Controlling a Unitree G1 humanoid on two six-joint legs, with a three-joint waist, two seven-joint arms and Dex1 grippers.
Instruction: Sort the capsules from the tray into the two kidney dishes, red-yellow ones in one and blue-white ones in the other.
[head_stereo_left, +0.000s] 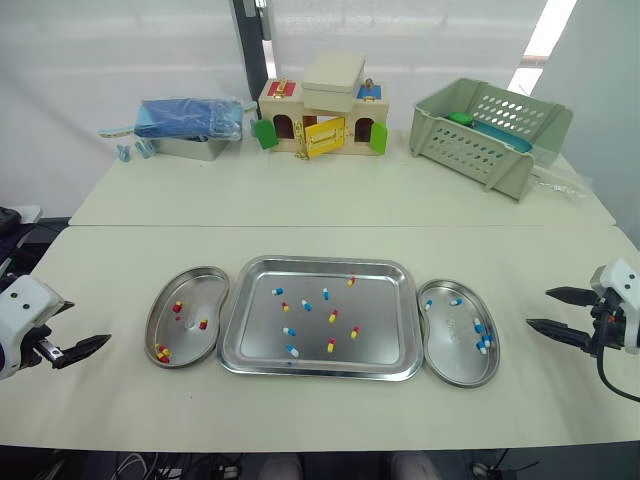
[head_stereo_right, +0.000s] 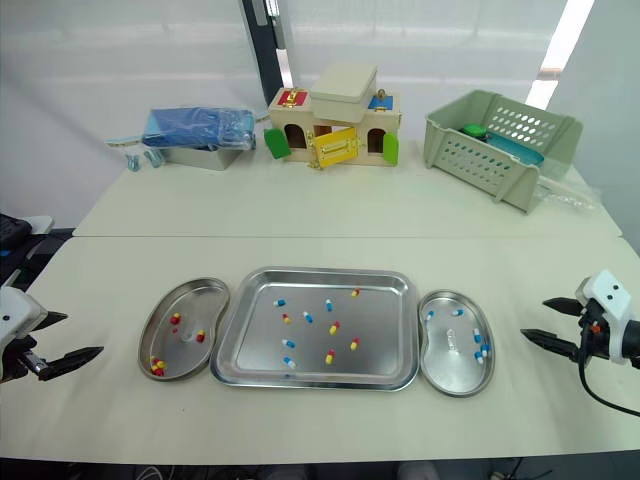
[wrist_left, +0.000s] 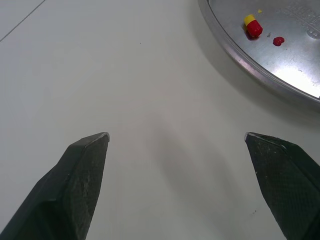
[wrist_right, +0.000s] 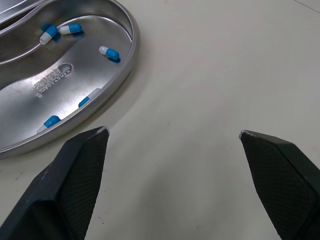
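Your left gripper (head_stereo_left: 93, 345) is spread wide and empty, low over the desk (head_stereo_left: 320, 200) just outside the left dish (head_stereo_left: 152, 325). Your right gripper (head_stereo_left: 538, 307) is likewise spread and empty, near the outer side of the right dish (head_stereo_left: 455, 340).

The left dish holds a few red-yellow capsules (head_stereo_left: 203, 324). The right dish holds several blue-white capsules (head_stereo_left: 455, 301). The tray (head_stereo_left: 380, 335) lies between the two dishes, almost touching each. Both kinds are scattered across its floor, mostly apart from one another, so sorting is only partly done.

Expect each capsule to be very light, smooth and thin-shelled. It will likely roll or skid on the polished steel and may dent under pressure. Take hold across the middle of the body, one finger on each long side, and close gently.
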